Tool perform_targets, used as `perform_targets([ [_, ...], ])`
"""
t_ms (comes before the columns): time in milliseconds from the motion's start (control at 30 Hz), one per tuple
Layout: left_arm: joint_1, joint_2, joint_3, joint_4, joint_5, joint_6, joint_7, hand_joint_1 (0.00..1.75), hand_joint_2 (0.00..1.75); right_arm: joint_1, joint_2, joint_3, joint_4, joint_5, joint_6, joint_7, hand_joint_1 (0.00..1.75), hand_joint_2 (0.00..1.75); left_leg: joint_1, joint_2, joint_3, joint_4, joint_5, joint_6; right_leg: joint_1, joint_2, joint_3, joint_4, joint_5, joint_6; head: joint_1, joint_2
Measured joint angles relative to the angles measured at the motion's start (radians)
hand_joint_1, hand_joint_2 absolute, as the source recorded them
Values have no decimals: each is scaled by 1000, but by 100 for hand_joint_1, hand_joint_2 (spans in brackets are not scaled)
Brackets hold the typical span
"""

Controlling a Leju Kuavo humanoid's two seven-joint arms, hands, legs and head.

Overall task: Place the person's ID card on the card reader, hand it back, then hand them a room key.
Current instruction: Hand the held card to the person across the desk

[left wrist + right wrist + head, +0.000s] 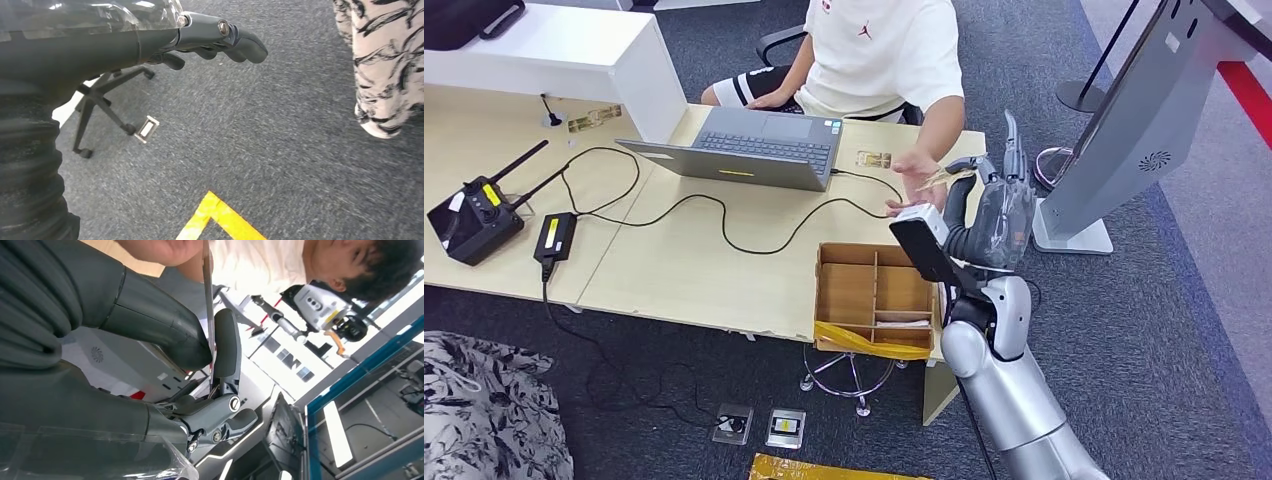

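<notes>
A pale wooden surface (pixel 674 270) is seen from above, with a person (pixel 879 55) seated behind it at the far edge. A grey kiosk (pixel 1124 120) stands on the carpet at the right, close beside the raised right arm. On the surface lie a laptop (pixel 749 148), a black controller (pixel 474 215) at the left, trailing cables, and a divided box (pixel 874 295) at the near edge.

The right robot hand (pixel 989 200) is held up over the surface's right end, above and just beyond the box. In the right wrist view a card (pixel 207 305) is seen edge-on, pinched between the thumb and a finger of that hand; the person's hand (pixel 919 170) is open close to the card's far end. The left robot hand (pixel 210 42) hangs over the carpet with fingers loosely curled and nothing in it.

Whether the card is being received or returned cannot be told from these pictures; a hand-over is judged to be under way. A small gold-patterned card (pixel 876 159) is seen near the laptop's right corner; what it is cannot be told, and no reader can be picked out.

If the card is being returned, the pinch should be released only once the person's grip is firm. Room is tight at the right because of the kiosk; open space lies toward the surface's middle.
</notes>
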Motion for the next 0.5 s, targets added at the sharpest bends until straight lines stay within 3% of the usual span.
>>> perform_targets([
  [433,-5,1,36,8,4,0,-25,0,175,-120,9,-9,196,111,0,146,175,175,0,0,0,0,0,0,0,0,0,0,0,0,0,0],
  [467,-5,1,40,8,4,0,-26,0,175,-125,9,-9,209,117,0,150,171,175,0,0,0,0,0,0,0,0,0,0,0,0,0,0],
  [500,-5,1,42,9,4,0,-26,0,175,-130,9,-9,222,122,0,152,132,175,0,0,0,0,0,0,0,0,0,0,0,0,0,0],
])
